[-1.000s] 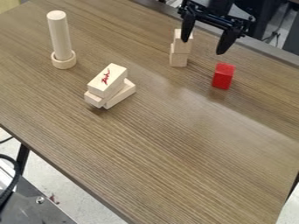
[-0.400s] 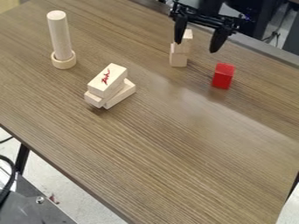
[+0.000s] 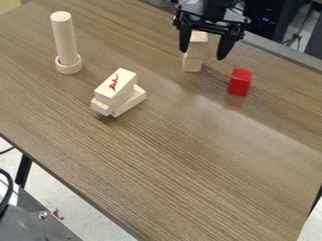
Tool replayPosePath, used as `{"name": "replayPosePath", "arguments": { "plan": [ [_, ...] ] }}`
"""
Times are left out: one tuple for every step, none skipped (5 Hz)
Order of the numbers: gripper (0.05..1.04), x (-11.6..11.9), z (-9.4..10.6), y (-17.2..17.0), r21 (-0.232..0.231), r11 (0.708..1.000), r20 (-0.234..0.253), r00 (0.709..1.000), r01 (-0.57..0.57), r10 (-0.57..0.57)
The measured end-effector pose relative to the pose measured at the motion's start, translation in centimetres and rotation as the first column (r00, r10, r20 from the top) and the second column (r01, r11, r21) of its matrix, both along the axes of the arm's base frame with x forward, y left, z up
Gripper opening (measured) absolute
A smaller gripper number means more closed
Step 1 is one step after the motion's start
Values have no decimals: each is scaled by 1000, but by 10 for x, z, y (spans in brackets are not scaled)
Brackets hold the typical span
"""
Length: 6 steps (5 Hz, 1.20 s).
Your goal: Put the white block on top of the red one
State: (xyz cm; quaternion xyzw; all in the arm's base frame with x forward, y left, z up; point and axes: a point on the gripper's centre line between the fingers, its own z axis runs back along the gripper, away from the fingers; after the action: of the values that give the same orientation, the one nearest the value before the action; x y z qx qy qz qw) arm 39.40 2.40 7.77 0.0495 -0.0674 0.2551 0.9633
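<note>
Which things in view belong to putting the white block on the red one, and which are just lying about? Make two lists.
For the job:
red block
upper pale block, probably the white one
pincer

Lying about:
lower pale block
rod
ring around its foot
block pile

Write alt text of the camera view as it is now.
Open gripper hanging at a stack of pale blocks, with a bare red block nearby; at picture left, a block pile and an upright cylinder on a wooden table.
</note>
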Motion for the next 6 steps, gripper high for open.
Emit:
{"name": "replayPosePath", "arguments": {
  "plan": [
    [1001,7,-2,3,-22,1000,12,1000,10,-10],
    [1001,14,-6,11,-26,1000,14,1000,13,-12],
    [954,19,-3,18,-29,1000,22,1000,8,-8],
    [676,18,-5,26,-40,999,23,1000,-7,7],
    [552,19,-2,28,-52,999,26,1000,-11,12],
    [551,23,5,22,-57,998,30,999,10,-8]
  ]
}}
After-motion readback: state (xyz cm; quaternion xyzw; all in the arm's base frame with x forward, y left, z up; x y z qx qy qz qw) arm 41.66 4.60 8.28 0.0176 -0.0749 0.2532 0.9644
